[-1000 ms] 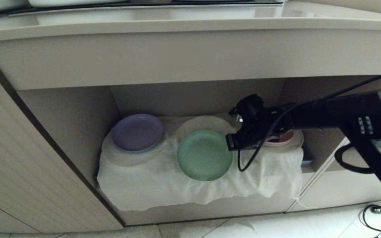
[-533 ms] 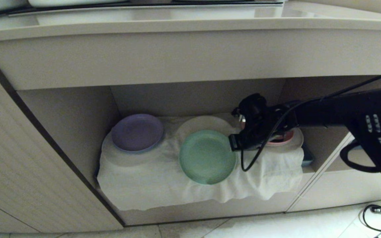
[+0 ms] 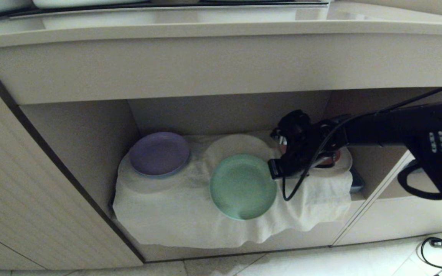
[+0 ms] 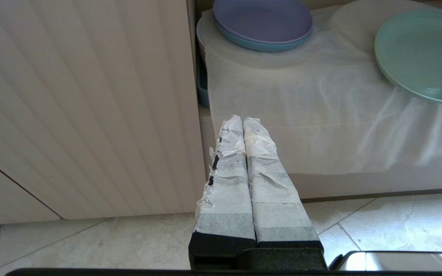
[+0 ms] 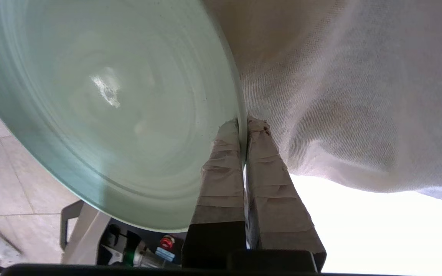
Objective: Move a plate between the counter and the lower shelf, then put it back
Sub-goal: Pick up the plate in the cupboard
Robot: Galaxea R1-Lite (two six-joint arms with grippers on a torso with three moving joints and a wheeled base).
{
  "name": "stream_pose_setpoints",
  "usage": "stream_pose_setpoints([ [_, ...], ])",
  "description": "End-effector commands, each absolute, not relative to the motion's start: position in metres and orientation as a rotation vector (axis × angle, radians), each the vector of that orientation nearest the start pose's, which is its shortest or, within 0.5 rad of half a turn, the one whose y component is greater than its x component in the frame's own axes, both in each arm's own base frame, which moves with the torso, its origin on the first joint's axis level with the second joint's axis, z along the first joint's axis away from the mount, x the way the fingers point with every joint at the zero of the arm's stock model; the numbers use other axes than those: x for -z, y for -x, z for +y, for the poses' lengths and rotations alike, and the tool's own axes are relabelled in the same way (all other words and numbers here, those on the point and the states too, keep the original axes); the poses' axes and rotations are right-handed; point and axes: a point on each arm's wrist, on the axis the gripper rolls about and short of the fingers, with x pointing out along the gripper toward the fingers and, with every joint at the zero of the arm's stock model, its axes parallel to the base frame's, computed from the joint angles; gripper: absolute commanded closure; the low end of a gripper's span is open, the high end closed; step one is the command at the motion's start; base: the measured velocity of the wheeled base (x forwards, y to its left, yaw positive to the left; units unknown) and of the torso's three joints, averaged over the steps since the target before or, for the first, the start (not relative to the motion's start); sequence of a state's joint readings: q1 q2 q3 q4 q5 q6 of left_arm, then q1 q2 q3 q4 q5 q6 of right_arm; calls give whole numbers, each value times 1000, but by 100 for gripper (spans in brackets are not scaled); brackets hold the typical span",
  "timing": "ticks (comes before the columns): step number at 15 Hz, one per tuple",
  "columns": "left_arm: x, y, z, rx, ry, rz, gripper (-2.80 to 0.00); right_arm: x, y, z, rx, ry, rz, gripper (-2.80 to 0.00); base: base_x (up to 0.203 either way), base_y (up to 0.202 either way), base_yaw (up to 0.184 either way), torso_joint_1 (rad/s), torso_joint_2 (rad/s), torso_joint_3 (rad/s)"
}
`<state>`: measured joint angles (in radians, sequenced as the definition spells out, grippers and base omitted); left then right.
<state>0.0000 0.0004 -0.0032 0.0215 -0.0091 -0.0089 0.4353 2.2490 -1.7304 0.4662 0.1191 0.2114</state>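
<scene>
Under the surface point(image 3: 221, 30), at the front of the lower shelf point(image 3: 90, 134), the right gripper point(image 3: 274, 171) has its jaws clamped on the right-hand rim of the plate point(image 3: 243, 186). The right wrist view shows the thin rim pinched between the two wrapped fingers point(image 5: 225, 153). The mint-green plate sits over the white cloth point(image 3: 175, 214), and its near edge reaches out past the front of the shelf. The left gripper point(image 4: 246, 126) hangs low beside the ribbed cabinet door point(image 4: 83, 107), jaws together and holding nothing.

Several things can go wrong from here, in my judgement. The grip takes only a small part of the rim on one side, so the weight of the plate may turn it in the jaws, and it may droop or slip out. The cloth is loose and hangs over the front; if the plate drags on it, the cloth may come along and disturb the purple plate point(image 3: 159, 153) and the pink plate point(image 3: 330, 161) behind the wrist. On the way up, the plate may also knock the thick front edge of the surface.

No brand, label or readable writing shows anywhere.
</scene>
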Motion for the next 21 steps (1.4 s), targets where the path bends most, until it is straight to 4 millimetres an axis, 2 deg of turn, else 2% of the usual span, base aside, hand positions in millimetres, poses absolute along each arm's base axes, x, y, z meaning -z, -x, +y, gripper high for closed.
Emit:
stream_pose_setpoints([
  [1, -74, 23, 0, 9, 9, 18, 0, -131, -392, 185, -394, -53, 1030, 0, 0, 0, 0, 0, 0, 0],
  [9, -74, 23, 0, 9, 9, 18, 0, -135, -387, 180, -353, -104, 1071, 0, 0, 0, 0, 0, 0, 0],
  [21, -74, 23, 0, 9, 9, 18, 0, -145, -366, 152, -312, -184, 1131, 0, 0, 0, 0, 0, 0, 0],
])
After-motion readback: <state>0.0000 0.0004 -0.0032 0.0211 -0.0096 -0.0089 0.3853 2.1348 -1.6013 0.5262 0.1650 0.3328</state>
